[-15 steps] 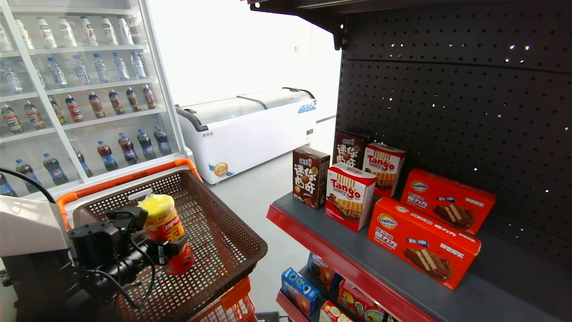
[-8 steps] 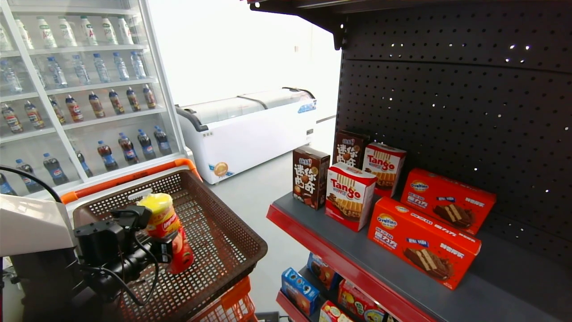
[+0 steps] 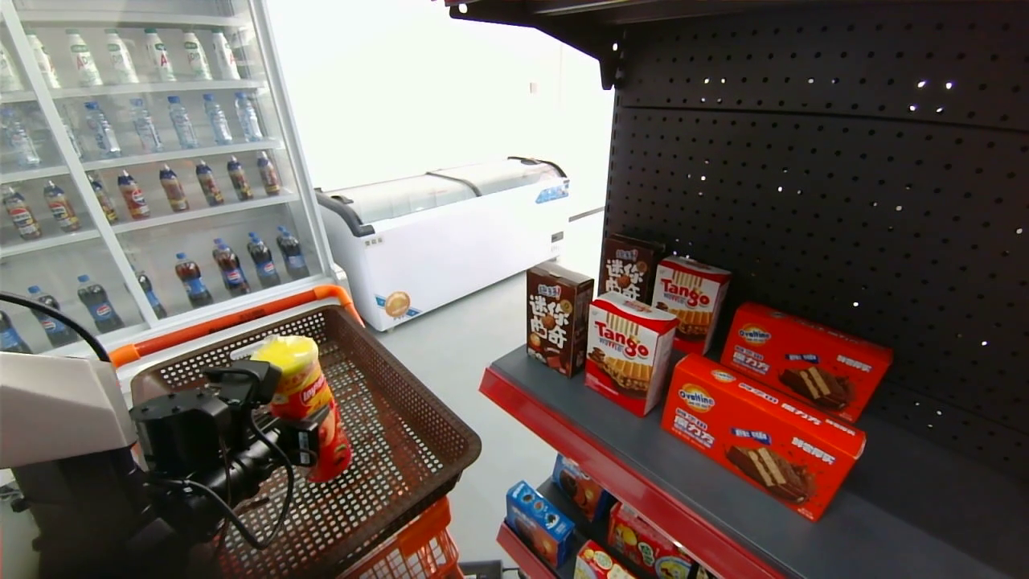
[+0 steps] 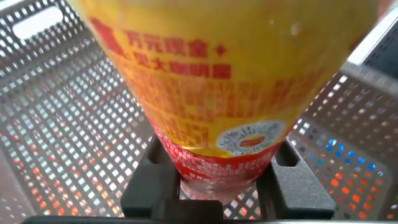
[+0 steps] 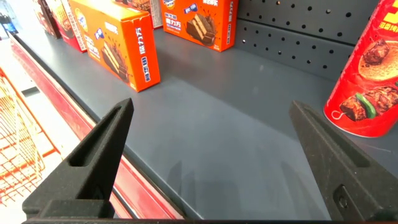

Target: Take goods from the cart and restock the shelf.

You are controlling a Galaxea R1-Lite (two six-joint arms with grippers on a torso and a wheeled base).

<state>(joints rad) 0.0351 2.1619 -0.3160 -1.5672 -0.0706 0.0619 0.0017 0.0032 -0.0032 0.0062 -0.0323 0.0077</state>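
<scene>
Head view: left gripper (image 3: pixel 293 410) pinches the tilted chip can (image 3: pixel 297 358) in the cart basket (image 3: pixel 414 378), so the can could slip on lifting; right gripper (image 5: pixel 211 106) has its jaws spread.

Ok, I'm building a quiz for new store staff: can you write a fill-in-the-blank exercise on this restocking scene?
1. The left gripper is shut on a chip can with a ____ lid.
2. The can is held above the cart's ____ basket.
3. The jaws of the right gripper stand ____ over the shelf.
4. In the head view, ____ flat orange boxes are on that shelf.
Missing words: yellow; brown; open; two.
</scene>
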